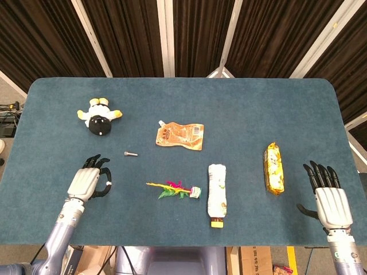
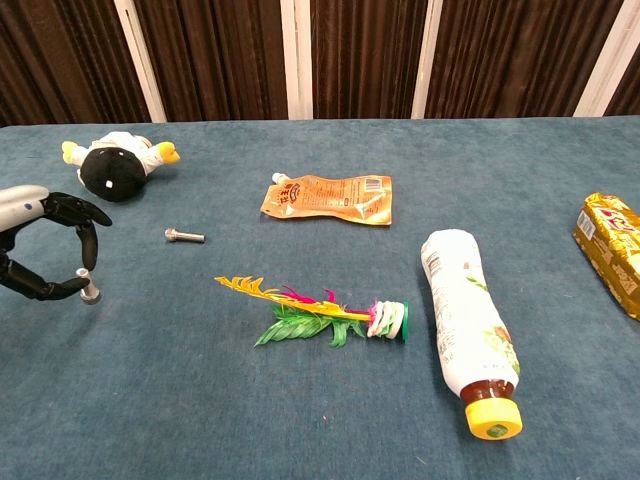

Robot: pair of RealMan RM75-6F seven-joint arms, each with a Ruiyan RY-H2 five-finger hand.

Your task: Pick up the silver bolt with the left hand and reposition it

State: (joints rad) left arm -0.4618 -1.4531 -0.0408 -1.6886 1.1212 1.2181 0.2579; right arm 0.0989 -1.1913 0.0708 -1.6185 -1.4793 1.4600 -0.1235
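Note:
The small silver bolt lies on its side on the blue cloth, below the plush penguin. My left hand hovers to the lower left of the bolt, apart from it, with its fingers curved and its thumb spread and another small silver bolt in its grasp. At the table's near right edge my right hand hovers with its fingers stretched out, holding nothing; the chest view does not show it.
A plush penguin lies at the back left. An orange pouch, a feathered toy, a bottle on its side and a yellow snack pack are spread across the middle and right.

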